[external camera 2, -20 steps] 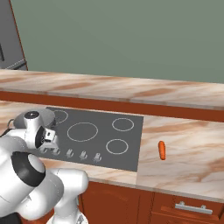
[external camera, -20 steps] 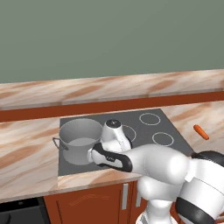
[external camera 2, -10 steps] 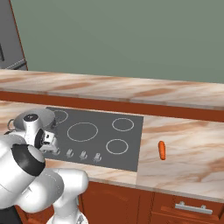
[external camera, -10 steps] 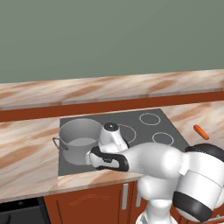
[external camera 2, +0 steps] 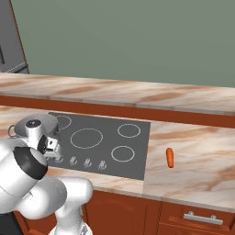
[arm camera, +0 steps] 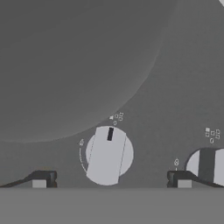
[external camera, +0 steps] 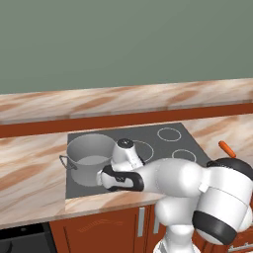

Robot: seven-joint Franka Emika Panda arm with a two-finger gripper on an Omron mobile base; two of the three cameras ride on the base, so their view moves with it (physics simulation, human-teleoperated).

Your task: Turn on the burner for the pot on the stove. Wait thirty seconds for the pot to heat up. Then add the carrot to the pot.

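Nothing much is changing since a second ago: the arm is only shifting a tiny bit by the pot [external camera: 92, 157], and the carrot [external camera 2: 170, 157] is lying in the same spot on the surface [external camera 2: 197, 160], well apart from the stove [external camera 2: 137, 147]. The tool [arm camera: 111, 179] is hanging wide open over a silver knob [arm camera: 107, 155], with one finger [arm camera: 43, 178] on each side. The pot is sitting on the stove's left side.

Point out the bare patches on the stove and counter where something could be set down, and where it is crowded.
Free: the stove's three right rings; the counter right of the carrot. Crowded: the front left corner, where the pot, the knobs and the open gripper sit close.
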